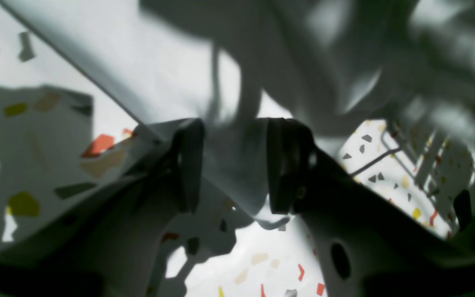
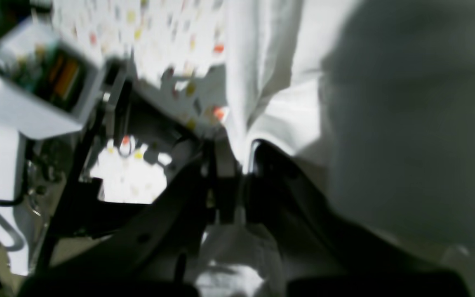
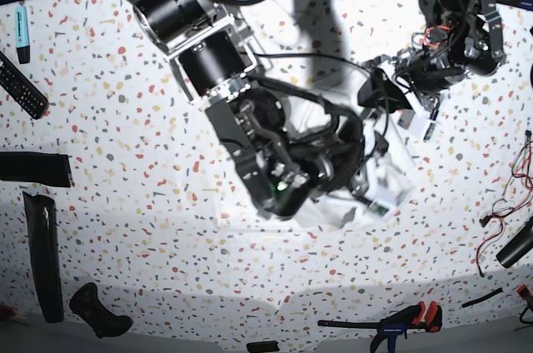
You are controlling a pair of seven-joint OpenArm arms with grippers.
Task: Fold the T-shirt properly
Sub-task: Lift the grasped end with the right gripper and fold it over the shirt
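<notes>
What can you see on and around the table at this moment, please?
T-shirt: one, white, mid-table under the arms.
table: one, white terrazzo-speckled, fills the base view.
remote control: one, black, left edge of the base view.
marker: one, teal, upper left.
strips: two, black, left side.
clamp: one, black with orange and blue, bottom edge.
wires: a bundle, red and black, right edge.
left gripper: one, dark, part open at T-shirt cloth.
right gripper: one, dark, at a T-shirt fold; grip unclear.
</notes>
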